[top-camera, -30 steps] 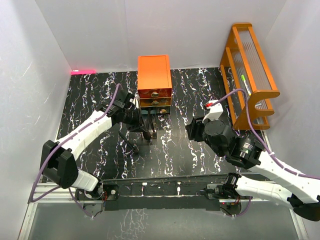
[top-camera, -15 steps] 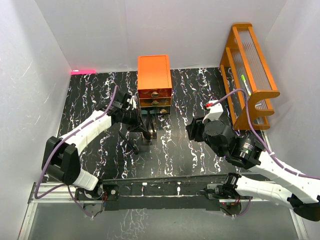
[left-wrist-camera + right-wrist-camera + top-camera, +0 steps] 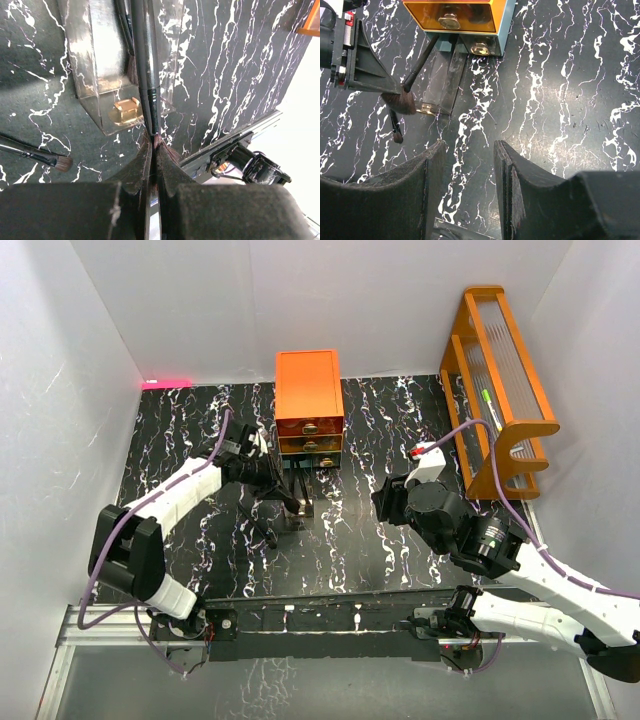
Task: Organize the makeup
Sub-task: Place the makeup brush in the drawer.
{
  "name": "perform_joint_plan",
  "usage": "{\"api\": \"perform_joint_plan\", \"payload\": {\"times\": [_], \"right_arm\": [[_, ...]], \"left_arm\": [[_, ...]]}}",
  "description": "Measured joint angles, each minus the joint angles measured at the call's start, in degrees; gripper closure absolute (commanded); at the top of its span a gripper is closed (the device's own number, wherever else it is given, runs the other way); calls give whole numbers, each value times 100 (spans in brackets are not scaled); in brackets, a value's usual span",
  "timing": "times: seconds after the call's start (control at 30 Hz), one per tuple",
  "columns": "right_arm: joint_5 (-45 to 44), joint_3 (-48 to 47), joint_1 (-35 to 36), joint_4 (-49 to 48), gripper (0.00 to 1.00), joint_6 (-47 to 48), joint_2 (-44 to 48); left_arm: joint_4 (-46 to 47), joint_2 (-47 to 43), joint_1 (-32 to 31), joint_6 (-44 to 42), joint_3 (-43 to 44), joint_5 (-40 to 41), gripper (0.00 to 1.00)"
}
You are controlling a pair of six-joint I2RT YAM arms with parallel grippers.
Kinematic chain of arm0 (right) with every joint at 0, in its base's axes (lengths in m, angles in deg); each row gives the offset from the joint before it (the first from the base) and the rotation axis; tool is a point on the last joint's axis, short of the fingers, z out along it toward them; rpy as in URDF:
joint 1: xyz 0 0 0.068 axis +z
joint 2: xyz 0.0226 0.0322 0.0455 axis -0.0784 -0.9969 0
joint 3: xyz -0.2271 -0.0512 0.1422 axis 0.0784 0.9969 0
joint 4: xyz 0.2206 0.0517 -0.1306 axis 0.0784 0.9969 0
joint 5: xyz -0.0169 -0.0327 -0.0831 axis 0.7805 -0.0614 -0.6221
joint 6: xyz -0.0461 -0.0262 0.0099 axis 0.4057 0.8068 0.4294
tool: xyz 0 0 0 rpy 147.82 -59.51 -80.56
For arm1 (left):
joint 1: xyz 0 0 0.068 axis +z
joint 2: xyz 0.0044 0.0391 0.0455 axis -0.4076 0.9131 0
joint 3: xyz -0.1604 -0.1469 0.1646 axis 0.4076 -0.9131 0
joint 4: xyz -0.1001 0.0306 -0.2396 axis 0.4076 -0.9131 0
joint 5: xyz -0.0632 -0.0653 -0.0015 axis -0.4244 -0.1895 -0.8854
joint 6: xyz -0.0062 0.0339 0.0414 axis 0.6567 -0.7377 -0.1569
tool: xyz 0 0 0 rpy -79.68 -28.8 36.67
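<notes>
Left arm's elbow [image 3: 125,550] swung forward — tool [image 3: 152,150] and brush [image 3: 143,50] seemingly re-angled slightly.

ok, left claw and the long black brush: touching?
Touching. The left wrist view shows the left claw shut on the brush right at its brown head, with no gap on either side.

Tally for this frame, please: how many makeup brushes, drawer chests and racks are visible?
Brushes: 3 (held brush, drawer brush, table brush)
Orange drawer chest: 1
Orange rack: 1
Total: 5
</notes>
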Motion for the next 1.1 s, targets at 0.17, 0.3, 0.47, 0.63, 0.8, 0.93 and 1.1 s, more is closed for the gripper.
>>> {"api": "perform_joint_plan", "payload": {"times": [0.17, 0.3, 0.47, 0.63, 0.8, 0.93, 1.1], "right_arm": [[0, 0, 0, 2, 54, -31, -2], [0, 0, 0, 0, 54, -39, 0], [0, 0, 0, 2, 54, -42, -2], [2, 0, 0, 2, 54, -48, -4], [4, 0, 0, 2, 54, -63, -4], [4, 0, 0, 2, 54, -68, -4], [22, 0, 0, 2, 54, -81, -15]], "left_arm": [[151, 227, 107, 4, 0, -52, 100], [251, 415, 144, 15, 0, -81, 100], [319, 531, 170, 20, 46, -55, 100], [404, 667, 179, 11, 295, 35, 100], [461, 872, 179, -46, 498, 168, 100], [439, 1008, 179, -118, 581, 278, 85], [372, 1128, 179, -251, 772, 407, 60]]}}
